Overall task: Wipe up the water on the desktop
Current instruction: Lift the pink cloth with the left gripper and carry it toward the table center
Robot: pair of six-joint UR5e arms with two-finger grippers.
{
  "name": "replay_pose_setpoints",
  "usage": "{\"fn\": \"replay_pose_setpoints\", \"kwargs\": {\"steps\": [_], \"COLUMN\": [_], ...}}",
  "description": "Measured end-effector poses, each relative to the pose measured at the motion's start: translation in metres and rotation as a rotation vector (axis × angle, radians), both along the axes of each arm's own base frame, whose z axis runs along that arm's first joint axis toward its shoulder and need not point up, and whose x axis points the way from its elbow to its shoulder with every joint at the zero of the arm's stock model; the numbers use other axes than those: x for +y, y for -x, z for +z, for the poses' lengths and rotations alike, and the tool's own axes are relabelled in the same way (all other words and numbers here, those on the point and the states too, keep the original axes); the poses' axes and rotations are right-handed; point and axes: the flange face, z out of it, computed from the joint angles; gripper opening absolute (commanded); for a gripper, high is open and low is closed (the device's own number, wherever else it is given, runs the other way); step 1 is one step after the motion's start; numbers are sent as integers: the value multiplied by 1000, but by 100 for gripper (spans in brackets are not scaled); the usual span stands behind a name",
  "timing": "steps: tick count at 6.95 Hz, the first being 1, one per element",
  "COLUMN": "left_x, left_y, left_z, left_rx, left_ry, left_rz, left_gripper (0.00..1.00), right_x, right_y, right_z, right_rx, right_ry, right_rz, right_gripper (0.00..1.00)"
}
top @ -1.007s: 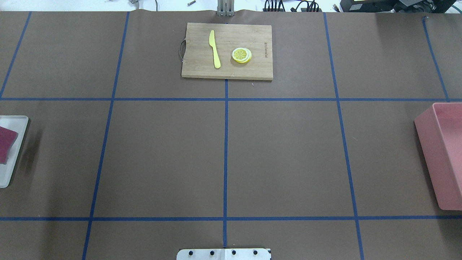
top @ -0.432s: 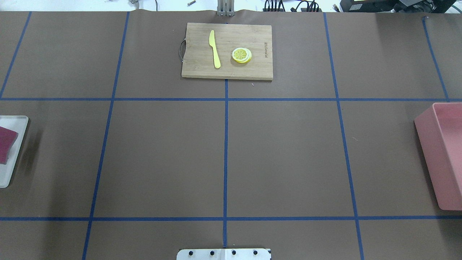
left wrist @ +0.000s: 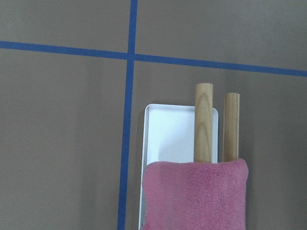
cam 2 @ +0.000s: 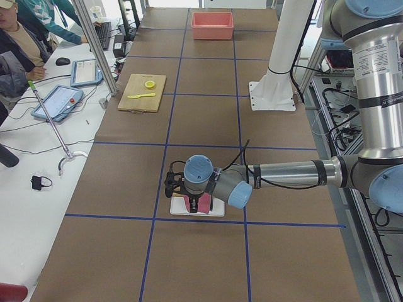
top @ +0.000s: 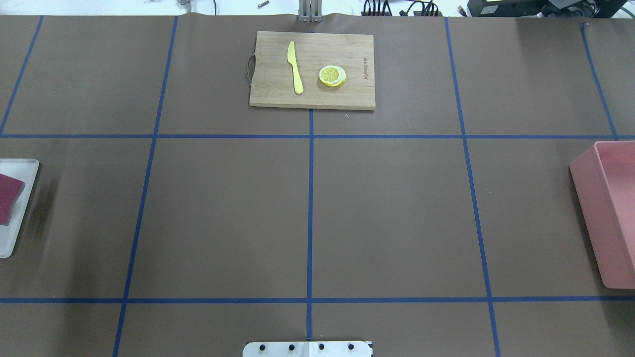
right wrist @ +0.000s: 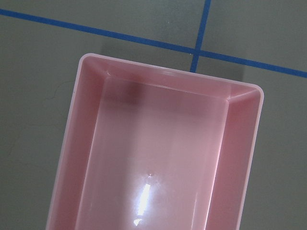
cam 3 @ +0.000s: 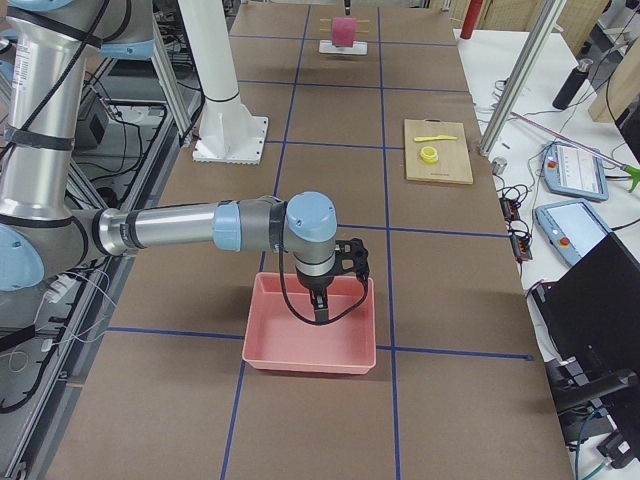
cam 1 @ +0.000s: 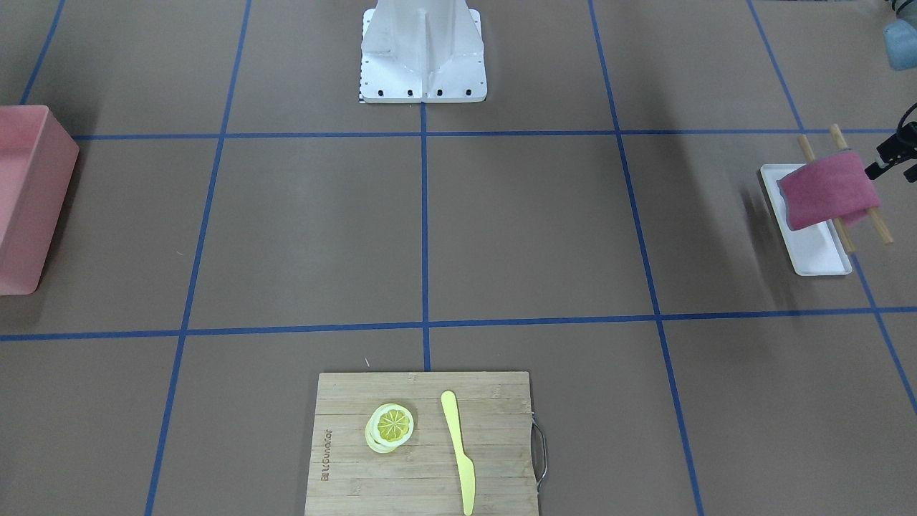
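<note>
The left gripper (cam 2: 194, 204) hangs at the pink cloth (cam 1: 827, 190); whether its fingers pinch it or stand apart cannot be told. The cloth drapes across two wooden sticks (left wrist: 203, 122) over the white tray (cam 1: 817, 254). The right gripper (cam 3: 320, 310) hangs over the pink bin (right wrist: 86, 143), its state equally unclear. Beneath everything spreads the brown desktop (top: 223, 213) with its blue tape grid; across from the robot a cutting board (top: 278, 96) bears a yellow knife (top: 295, 67) and lemon slices (top: 332, 76)
</note>
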Motion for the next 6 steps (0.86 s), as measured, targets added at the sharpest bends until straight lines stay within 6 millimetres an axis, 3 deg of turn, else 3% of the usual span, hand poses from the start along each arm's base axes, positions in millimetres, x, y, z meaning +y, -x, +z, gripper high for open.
{"fn": "replay_pose_setpoints", "kwargs": {"steps": [3,5,6], "left_x": [-5,-5,-6], "left_y": [-8,-12,-14], "left_z": [1,1,1], "left_rx": [2,8,11], "left_ry": [10,23,27], "left_rz": [14,16,17], "left_gripper": [80,67,66], "right_x": [1,1,1], "right_y": [1,1,1], "right_z": [3,4,4], "right_rx": [-8,-13,-13], "right_ry": [8,9,11], "right_rz": [0,0,0], "right_gripper": [100,100,100]}}
